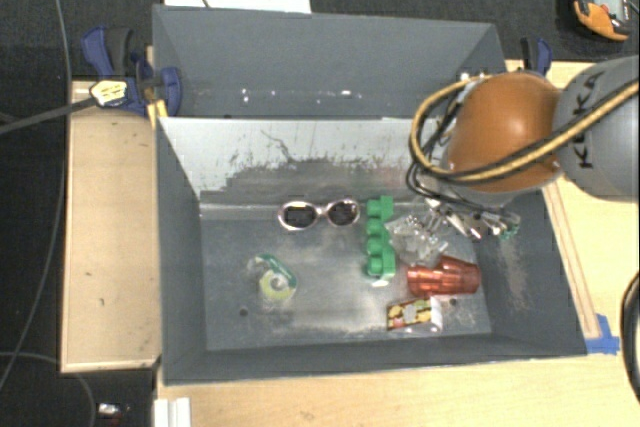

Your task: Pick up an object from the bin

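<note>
My gripper [452, 221] hangs low at the right side of the bin, under the arm's orange dome. Just below it lies a crumpled red foil piece [443, 278]. A clear plastic thing [412, 233] sits right beside the gripper on its left; whether they touch I cannot tell. A green knobbly block strip [378, 237] lies upright in the view a little further left. In front of the red piece lies a small yellow-and-red packet [413, 315].
White-framed sunglasses [319, 213] lie near the back wall at the middle. A small green-and-white round thing [274, 280] rests at the left of the floor. The arm and its cables cover the bin's right back corner.
</note>
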Robot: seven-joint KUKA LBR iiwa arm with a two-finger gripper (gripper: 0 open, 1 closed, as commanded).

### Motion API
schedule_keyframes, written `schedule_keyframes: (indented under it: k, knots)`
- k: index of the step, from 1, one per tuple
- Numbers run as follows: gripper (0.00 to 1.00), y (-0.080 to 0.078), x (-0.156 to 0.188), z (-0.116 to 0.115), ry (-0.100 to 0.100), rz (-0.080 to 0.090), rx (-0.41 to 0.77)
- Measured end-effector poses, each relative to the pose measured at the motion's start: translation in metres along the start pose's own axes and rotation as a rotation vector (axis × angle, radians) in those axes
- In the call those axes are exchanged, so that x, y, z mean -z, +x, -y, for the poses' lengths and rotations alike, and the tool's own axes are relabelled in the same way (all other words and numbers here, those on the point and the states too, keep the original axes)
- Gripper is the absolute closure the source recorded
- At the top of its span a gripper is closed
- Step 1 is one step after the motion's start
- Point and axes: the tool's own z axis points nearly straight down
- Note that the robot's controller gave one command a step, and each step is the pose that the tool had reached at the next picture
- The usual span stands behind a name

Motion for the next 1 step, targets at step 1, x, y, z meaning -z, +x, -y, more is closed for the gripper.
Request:
schedule_keyframes:
  k: [1]
  knots:
    - [1.0, 0.0083, 0.0099, -0.008, -0.001, -0.001, 0.179]
